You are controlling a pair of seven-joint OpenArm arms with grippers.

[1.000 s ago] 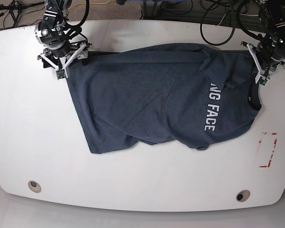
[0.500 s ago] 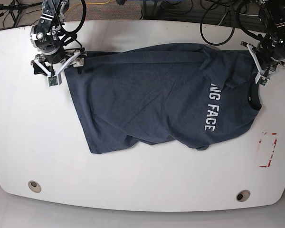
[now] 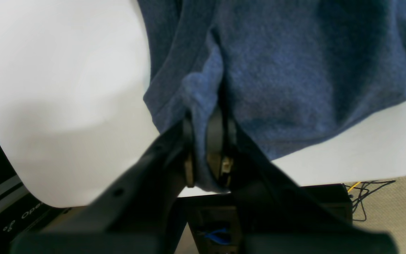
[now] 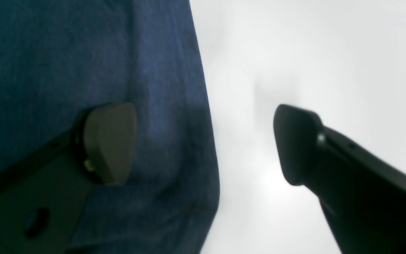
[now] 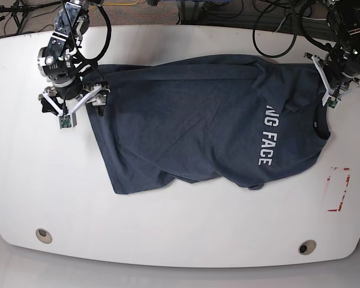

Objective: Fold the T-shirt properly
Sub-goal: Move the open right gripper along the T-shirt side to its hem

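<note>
- The T-shirt (image 5: pixel 204 120) lies spread across the far half of the white table (image 5: pixel 168 228), rumpled along its near hem, with the white letters (image 5: pixel 269 141) showing toward the side of the left arm.
- The left gripper (image 3: pixel 206 155) has its jaws pressed together on a fold of the shirt's edge, near the table's rim (the cloth bunches up between the pads).
- The right gripper (image 4: pixel 203 141) hangs with jaws spread wide, one pad (image 4: pixel 109 141) over the navy cloth and the other over bare table, straddling the shirt's edge without pinching it.
- My judgement: the right gripper should come down and close on that edge, taking all the layers there, before either arm lifts; then both should pull evenly so the cloth goes taut.
- How many layers the left pinch holds is hidden, and both wrist views are blurred.
- A red-marked label (image 5: pixel 338 189) lies apart from the shirt.
</note>
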